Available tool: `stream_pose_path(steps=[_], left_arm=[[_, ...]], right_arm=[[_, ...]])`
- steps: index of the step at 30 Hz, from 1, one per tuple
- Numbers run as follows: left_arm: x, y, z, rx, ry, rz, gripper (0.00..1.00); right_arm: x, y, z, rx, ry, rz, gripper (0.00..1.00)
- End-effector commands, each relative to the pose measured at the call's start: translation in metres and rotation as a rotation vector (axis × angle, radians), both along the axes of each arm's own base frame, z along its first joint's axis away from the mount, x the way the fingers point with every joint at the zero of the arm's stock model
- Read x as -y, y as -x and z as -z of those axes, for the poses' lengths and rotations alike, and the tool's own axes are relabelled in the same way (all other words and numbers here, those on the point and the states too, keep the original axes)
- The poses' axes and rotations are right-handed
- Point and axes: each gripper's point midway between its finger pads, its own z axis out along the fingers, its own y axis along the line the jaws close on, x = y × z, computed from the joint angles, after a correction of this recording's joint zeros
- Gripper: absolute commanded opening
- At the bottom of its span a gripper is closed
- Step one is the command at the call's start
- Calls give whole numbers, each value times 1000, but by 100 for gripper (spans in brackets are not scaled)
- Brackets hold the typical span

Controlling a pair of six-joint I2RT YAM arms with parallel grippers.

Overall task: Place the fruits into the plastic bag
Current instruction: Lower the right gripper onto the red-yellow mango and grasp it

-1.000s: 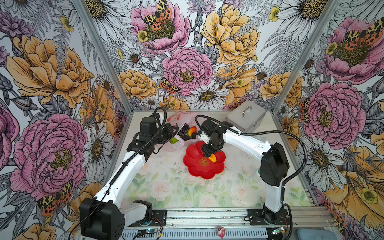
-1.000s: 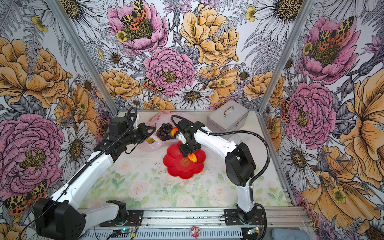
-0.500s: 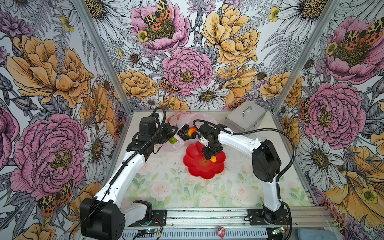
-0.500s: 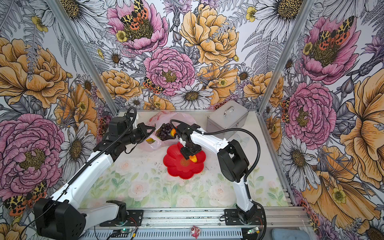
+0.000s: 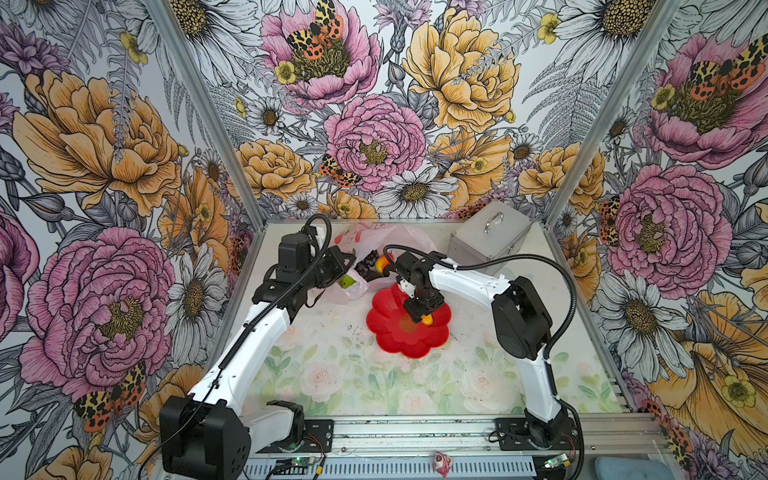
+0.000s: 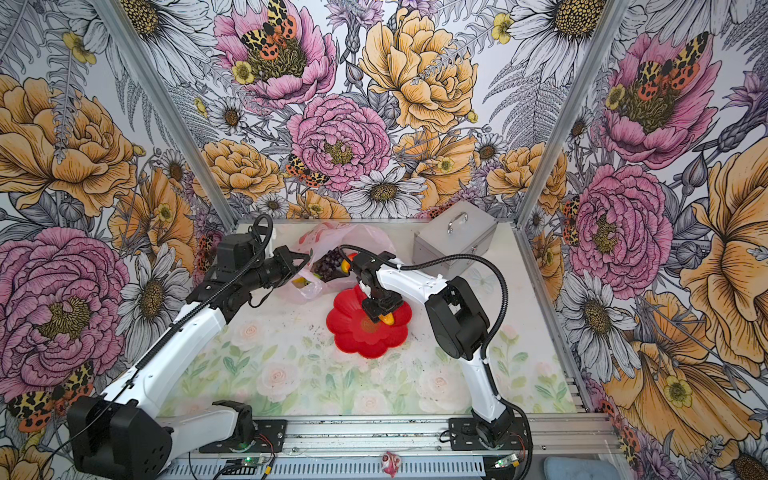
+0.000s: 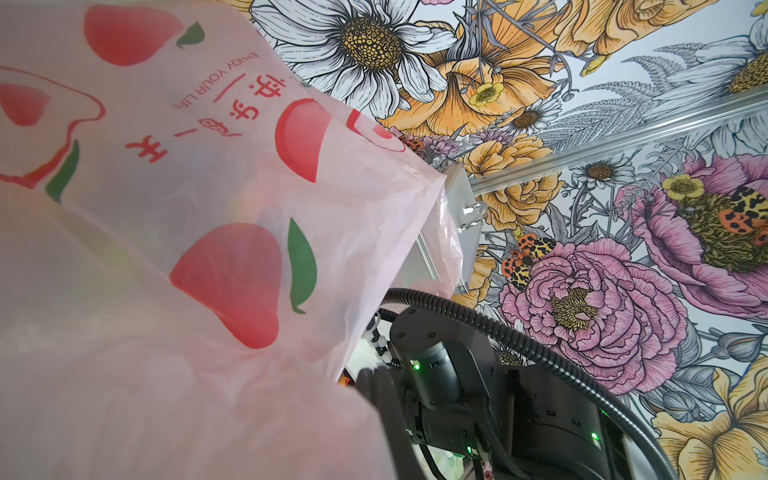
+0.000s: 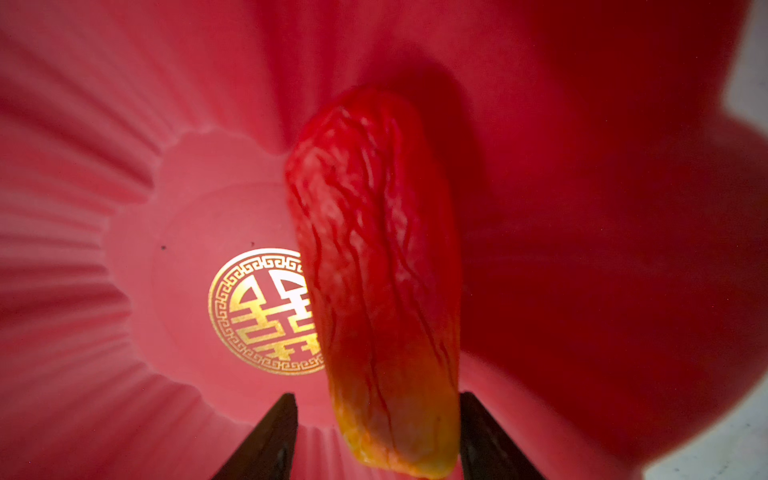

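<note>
The red-orange fruit (image 8: pixel 374 249), wrinkled and fading to yellow at one end, was seen lying on the red flower-shaped plate (image 5: pixel 395 345), partly over the gold emblem (image 8: pixel 249 316) at the plate's centre. The right fingers (image 8: pixel 278 432) were lowered over the plate and set apart on either side of the fruit's yellow end. One finger was pressed against the fruit, while a gap was left at the other. The plastic bag (image 5: pixel 401 239) was found behind the plate, toward the back wall, with its mouth turned toward the plate. The left fingers (image 5: pixel 345 259) were closed together on the bag's rim, on the side of the plate nearer the left arm, and the thin pink film was draped close across the left wrist view. Inside the bag's mouth, just behind the plate, a dark grape bunch (image 5: pixel 368 264) and an orange-red fruit (image 5: pixel 380 262) were visible. A yellow-green fruit (image 5: pixel 347 282) was seen through the film. A silver case (image 5: pixel 490 237) stood behind the plate toward the right arm, on the worktop (image 5: pixel 353 374).
</note>
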Motion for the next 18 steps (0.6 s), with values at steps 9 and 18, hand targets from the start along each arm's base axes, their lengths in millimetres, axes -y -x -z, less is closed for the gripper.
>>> stream_pose_path(steps=[9,18], left_arm=[[-2,0,-3,13,-4,12,0],[-4,1,-1,4,-8,15,0]], right_arm=[[3,2,11,-23,23,17,38],[-7,25,-18,-71,-109,22,29]])
